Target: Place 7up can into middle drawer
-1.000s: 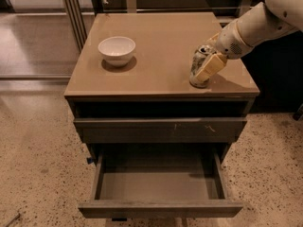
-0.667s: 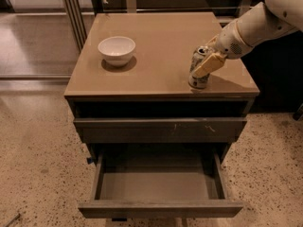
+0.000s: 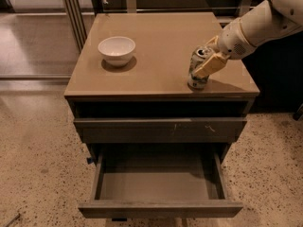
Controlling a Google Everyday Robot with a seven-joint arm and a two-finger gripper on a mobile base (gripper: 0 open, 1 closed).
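The gripper [image 3: 202,69] is at the upright 7up can [image 3: 197,82], right of the white bowl [image 3: 117,48] on the cabinet top [image 3: 161,32]. Whether the jaws clamp it cannot be told. The middle drawer [image 3: 158,184], below the bowl, stands open to receive the can.

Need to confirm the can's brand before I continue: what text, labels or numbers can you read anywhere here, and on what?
Drink can, at the gripper on the cabinet top's right front: print cannot be read.
White bowl, closed drawer front, open drawer: no text.
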